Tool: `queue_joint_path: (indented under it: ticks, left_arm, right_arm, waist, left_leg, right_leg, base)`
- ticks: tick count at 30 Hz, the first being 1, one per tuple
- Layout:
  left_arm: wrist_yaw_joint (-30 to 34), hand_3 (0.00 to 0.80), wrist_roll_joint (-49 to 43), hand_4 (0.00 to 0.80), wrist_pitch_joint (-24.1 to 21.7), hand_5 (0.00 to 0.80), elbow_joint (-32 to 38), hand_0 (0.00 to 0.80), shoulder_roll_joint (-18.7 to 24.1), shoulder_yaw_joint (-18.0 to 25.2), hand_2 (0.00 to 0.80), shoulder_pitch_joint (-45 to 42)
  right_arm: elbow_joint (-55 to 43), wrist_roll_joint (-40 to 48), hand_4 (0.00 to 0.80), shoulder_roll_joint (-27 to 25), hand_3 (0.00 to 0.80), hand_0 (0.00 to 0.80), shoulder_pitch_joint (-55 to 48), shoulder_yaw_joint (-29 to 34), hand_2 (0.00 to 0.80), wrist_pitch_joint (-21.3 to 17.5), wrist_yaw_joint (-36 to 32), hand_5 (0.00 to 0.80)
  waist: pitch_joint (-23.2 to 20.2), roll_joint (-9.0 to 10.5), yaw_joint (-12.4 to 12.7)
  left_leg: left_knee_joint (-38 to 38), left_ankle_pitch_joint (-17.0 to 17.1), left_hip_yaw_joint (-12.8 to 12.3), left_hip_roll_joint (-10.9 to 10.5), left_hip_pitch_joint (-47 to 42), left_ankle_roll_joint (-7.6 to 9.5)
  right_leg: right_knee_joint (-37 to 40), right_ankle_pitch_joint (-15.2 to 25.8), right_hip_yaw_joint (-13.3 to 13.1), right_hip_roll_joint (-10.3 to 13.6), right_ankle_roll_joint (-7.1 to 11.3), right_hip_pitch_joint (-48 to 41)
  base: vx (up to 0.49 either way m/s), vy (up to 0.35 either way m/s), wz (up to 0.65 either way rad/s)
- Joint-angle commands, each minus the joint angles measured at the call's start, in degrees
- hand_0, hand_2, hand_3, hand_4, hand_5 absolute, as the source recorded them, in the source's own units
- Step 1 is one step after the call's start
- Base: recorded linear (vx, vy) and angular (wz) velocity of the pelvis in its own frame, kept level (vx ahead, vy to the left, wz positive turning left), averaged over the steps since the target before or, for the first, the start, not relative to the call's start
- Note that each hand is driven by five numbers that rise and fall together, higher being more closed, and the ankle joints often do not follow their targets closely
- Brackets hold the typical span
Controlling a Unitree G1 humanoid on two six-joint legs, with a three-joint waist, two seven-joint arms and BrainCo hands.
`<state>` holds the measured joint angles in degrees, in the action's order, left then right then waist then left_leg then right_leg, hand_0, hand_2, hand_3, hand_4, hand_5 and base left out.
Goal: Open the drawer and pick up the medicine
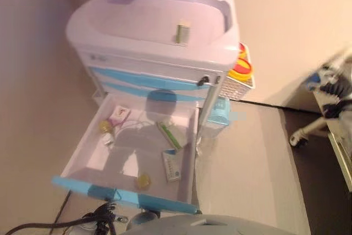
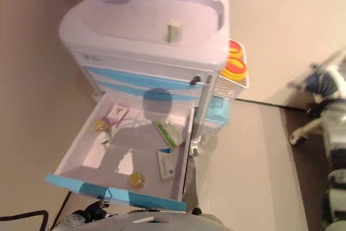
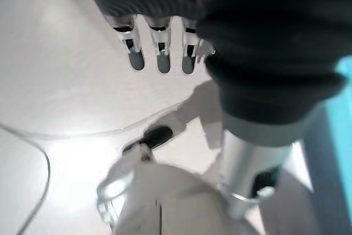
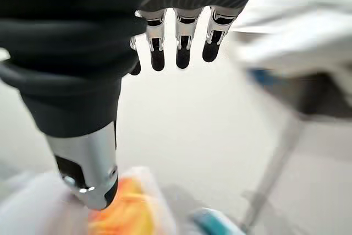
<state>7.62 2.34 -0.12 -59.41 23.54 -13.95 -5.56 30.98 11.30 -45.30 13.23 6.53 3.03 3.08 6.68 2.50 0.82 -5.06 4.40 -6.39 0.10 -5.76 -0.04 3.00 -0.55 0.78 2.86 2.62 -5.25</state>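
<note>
Left eye view: we see a white cart (image 1: 159, 26) with blue drawer fronts, its lowest drawer (image 1: 85, 182) pulled fully open. Inside lie a pink-and-white packet (image 1: 119, 115) at the back left, a green-and-white box (image 1: 170, 135) near the middle right, a white box (image 1: 172, 165) nearer the front, a round yellow jar (image 1: 143, 180) by the front edge and a second yellow jar (image 1: 105, 127) at the left wall. A small box (image 1: 182, 32) stands upright on the cart's top. A white basket (image 1: 241, 81) with a red-and-yellow container hangs on the cart's right side. Both hands appear here, at the bottom and right edges.

Right eye view: we see the same scene; the medicines all rest in the drawer (image 2: 75, 158), none held.

Left wrist view: the left hand (image 3: 159, 53) shows straight, relaxed fingers (image 3: 136, 59) holding nothing, above pale floor (image 3: 60, 81); a blue edge lies beside it.

Right wrist view: the right hand (image 4: 179, 48) likewise has its fingers (image 4: 157, 59) extended and empty; an orange-yellow object (image 4: 129, 213) lies blurred below.
</note>
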Motion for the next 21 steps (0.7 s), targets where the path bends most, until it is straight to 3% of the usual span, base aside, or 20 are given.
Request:
queue_joint_path:
  ticks: [1,3,5,8,13,15,21]
  left_arm:
    - [-4.14,0.000,1.44,0.000,-3.79,0.000,1.25,0.000,-0.31,-1.37,0.000,5.80]
    - [-5.77,0.000,0.26,0.000,-3.36,0.000,3.64,0.000,0.35,-2.07,0.000,7.85]
    - [-6.39,0.000,-0.21,0.000,-3.46,0.000,4.33,0.000,0.55,-2.30,0.000,8.27]
    - [-7.44,0.000,0.89,0.000,-2.46,0.000,9.76,0.000,4.70,-4.18,0.000,15.00]
    - [-9.56,0.000,2.62,0.000,-2.14,0.000,14.58,0.000,7.89,-4.80,0.000,19.62]
    - [-9.32,0.000,2.95,0.000,-1.20,0.000,16.64,0.000,10.93,-4.33,0.000,23.41]
    - [-8.49,0.000,11.23,0.000,6.44,0.000,14.45,0.000,24.05,-3.32,0.000,42.24]
  right_arm:
    - [-3.28,0.38,0.000,5.63,0.000,0.000,-2.48,-1.06,0.000,-6.75,5.11,0.000]
    - [-1.93,0.57,0.000,9.41,0.000,0.000,-5.36,-2.47,0.000,-7.87,6.73,0.000]
    - [-1.46,0.43,0.000,9.88,0.000,0.000,-5.63,-2.78,0.000,-7.74,6.75,0.000]
    - [2.96,0.97,0.000,13.69,0.000,0.000,-6.34,-8.13,0.000,-13.62,10.87,0.000]
    - [6.21,3.56,0.000,16.11,0.000,0.000,-4.54,-11.48,0.000,-17.92,15.30,0.000]
    - [8.09,4.02,0.000,16.89,0.000,0.000,-3.50,-12.25,0.000,-20.09,16.97,0.000]
    - [8.79,-1.79,0.000,14.76,0.000,0.000,-3.38,-16.89,0.000,-20.41,13.93,0.000]
  waist:
    - [1.45,0.27,-1.11]
    - [3.03,-0.38,-2.37]
    - [3.43,-0.52,-2.58]
    - [8.82,-2.49,-4.94]
    - [13.47,-3.96,-6.12]
    - [16.37,-4.70,-7.20]
    - [20.19,-4.83,-11.45]
  left_leg:
    - [4.55,-10.03,-0.36,-1.77,0.29,1.36]
    - [5.61,-10.16,-1.29,-1.56,1.60,1.46]
    - [5.89,-10.20,-1.43,-1.52,2.02,1.48]
    - [7.46,-9.24,-3.55,-0.79,6.66,1.25]
    - [10.72,-8.75,-5.30,-0.84,12.71,1.16]
    - [16.30,-9.94,-6.62,-0.77,17.42,1.36]
    - [32.76,-15.57,-7.94,-1.18,27.65,2.85]
  right_leg:
    - [-2.12,1.63,1.14,1.73,3.87,3.42]
    - [-2.93,1.64,0.47,1.75,3.95,5.05]
    - [-3.15,1.63,0.30,1.77,3.97,5.50]
    - [-4.68,2.32,-0.09,1.79,3.89,10.59]
    - [-6.32,2.67,-0.55,1.55,3.16,15.77]
    - [-9.24,2.28,-0.99,1.60,2.13,19.79]
    - [-20.55,-0.70,-3.70,1.22,0.00,30.06]
  base:
    - [-0.096,-0.040,-0.39]
    - [-0.126,-0.036,-0.48]
    - [-0.171,-0.022,-0.50]
    - [-0.302,0.011,-0.40]
    - [-0.186,0.046,-0.49]
    - [-0.127,0.128,-0.41]
    - [0.009,0.148,-0.30]
